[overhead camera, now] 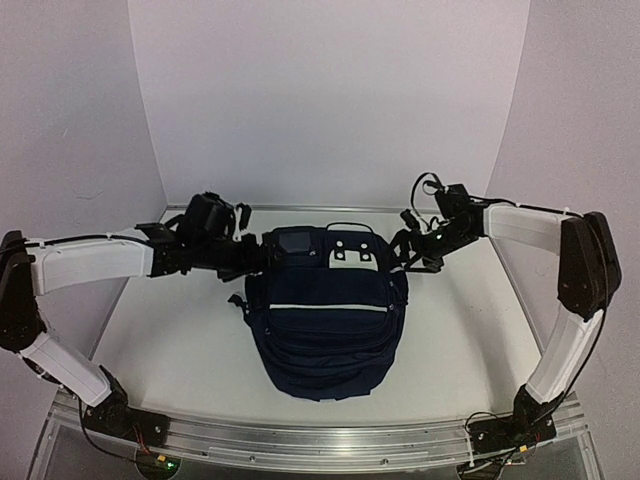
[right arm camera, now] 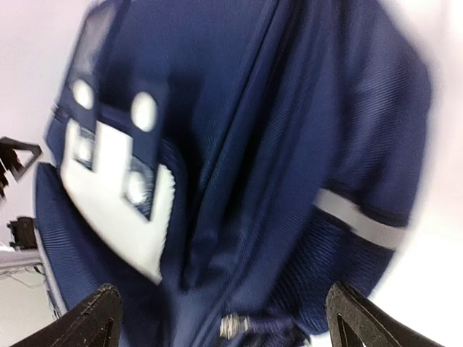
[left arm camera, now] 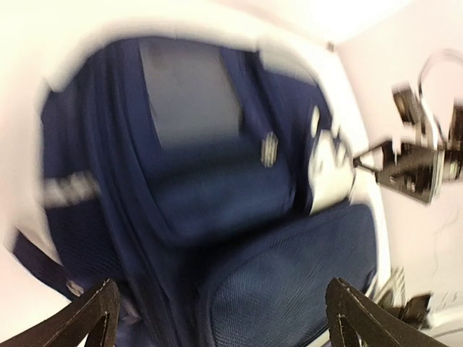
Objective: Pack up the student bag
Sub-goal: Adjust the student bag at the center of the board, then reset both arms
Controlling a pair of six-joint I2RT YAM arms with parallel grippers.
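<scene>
While the dark navy backpack point(overhead camera: 325, 330) lies in the middle of the white table point(overhead camera: 170, 340), its top end toward the back wall, two robot arms extend toward it from either side. The left claw point(overhead camera: 255, 258) sits at the backpack's upper left corner, just beside a grey square label point(overhead camera: 295, 240). The right claw point(overhead camera: 405, 250) sits at the upper right corner, near a white buckle patch point(overhead camera: 352, 250). Both wrist views are blurred, yet each shows black fingers point(left arm camera: 98, 311) point(right arm camera: 101, 311) spread wide, navy fabric beyond them and nothing pinched between. Both claws are open. A thin white stripe point(overhead camera: 318, 307) crosses the backpack's front.
</scene>
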